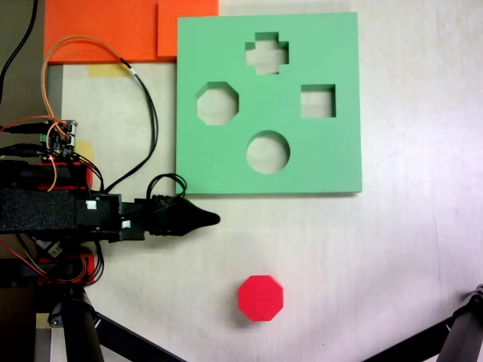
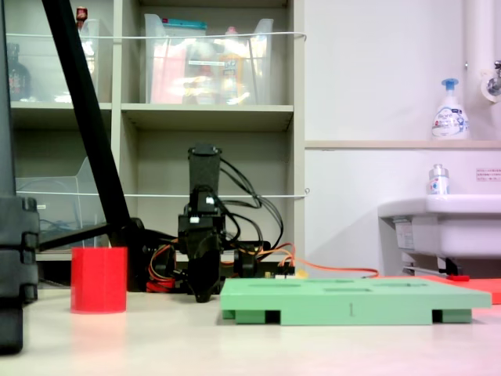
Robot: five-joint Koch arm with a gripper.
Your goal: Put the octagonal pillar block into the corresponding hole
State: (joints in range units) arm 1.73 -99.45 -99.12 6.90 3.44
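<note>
The octagonal pillar block (image 1: 260, 298) is a bright red foam prism standing alone on the pale table near the first exterior view's bottom middle; in the second exterior view the block (image 2: 99, 280) stands at the left. The green foam board (image 1: 332, 162) lies flat at the top, with its eight-sided hole (image 1: 217, 103) at the board's left side. My gripper (image 1: 213, 219) reaches in from the first exterior view's left, just below the board's lower left corner and up-left of the block, apart from both. Its jaws look shut on nothing. The gripper (image 2: 202, 294) hangs low over the table.
The board also has a cross cutout (image 1: 266, 53), a square cutout (image 1: 318, 102) and a round cutout (image 1: 268, 151). Orange foam sheets (image 1: 113, 30) lie at the top left. Wires and a circuit board (image 1: 64, 137) sit by the arm's base. Tripod legs (image 1: 460, 335) cross the bottom corners.
</note>
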